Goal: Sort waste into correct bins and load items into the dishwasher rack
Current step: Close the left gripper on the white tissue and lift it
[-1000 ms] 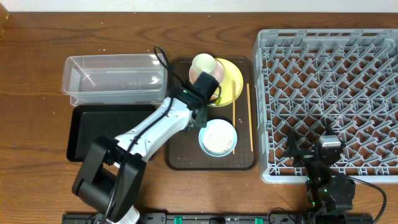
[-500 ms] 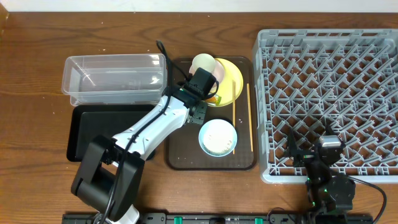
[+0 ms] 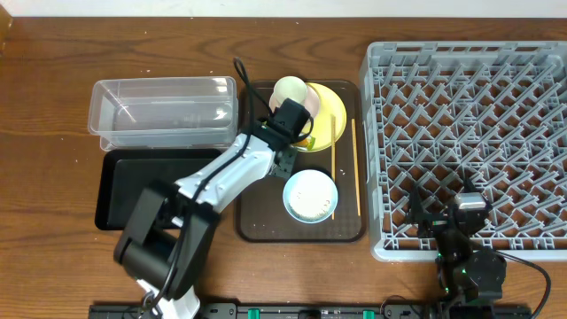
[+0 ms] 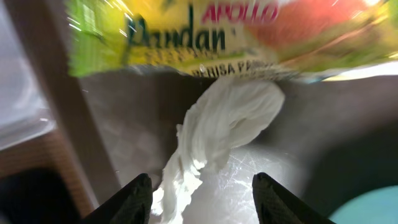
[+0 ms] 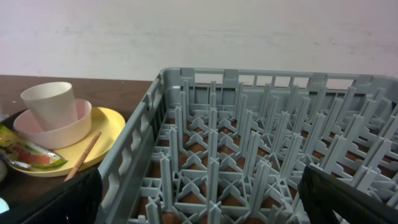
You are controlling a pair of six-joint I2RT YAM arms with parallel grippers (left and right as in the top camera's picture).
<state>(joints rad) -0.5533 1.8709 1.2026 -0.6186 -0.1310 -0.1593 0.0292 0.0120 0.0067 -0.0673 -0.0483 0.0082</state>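
Observation:
My left gripper (image 3: 285,158) is open, low over the dark-brown serving tray (image 3: 266,226). In the left wrist view its fingers (image 4: 202,202) straddle the crumpled white tissue (image 4: 217,130), with the green-and-yellow wrapper (image 4: 205,37) just beyond. The wrapper also shows on the yellow plate (image 3: 330,115) in the right wrist view (image 5: 25,152). The white cup (image 3: 289,89) sits in the pink bowl (image 5: 62,130) on the plate. The light blue bowl (image 3: 310,195) and chopsticks (image 3: 355,164) lie on the serving tray. My right gripper (image 5: 199,199) is open and empty above the grey rack's (image 3: 469,133) front edge.
The clear tub (image 3: 164,111) stands left of the serving tray, with the black tray (image 3: 133,190) in front of it. The left arm crosses over the black tray's right end. The rack fills the right side of the table.
The left arm's wrist has edged slightly up and left over the serving tray and its base link has swung right. The right arm has not moved.

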